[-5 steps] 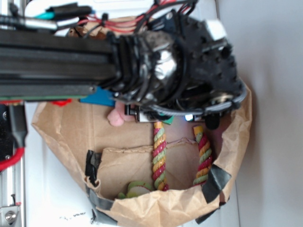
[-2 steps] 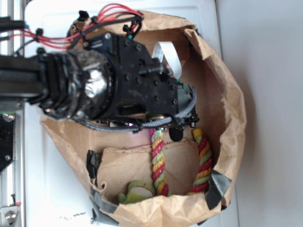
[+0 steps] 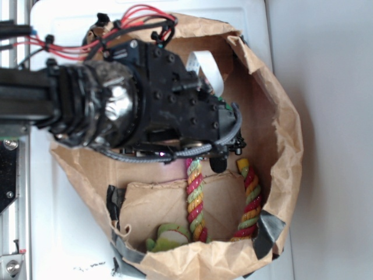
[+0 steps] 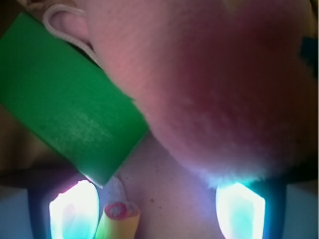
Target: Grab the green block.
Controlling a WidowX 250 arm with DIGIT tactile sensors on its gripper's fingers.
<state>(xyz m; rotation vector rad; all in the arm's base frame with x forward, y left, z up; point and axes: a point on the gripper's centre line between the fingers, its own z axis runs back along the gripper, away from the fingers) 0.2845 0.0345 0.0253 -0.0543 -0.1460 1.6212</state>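
Inside paper bag, gripper spread wide, empty; green block beside pink plush.

pink plush crowding green block, paper bag walls hemming pincer

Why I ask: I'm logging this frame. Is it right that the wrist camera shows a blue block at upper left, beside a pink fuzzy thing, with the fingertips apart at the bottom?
Not quite. In the wrist view that block is green, not blue: the green block lies upper left beside the pink fuzzy thing, above the parted fingertips of the gripper.
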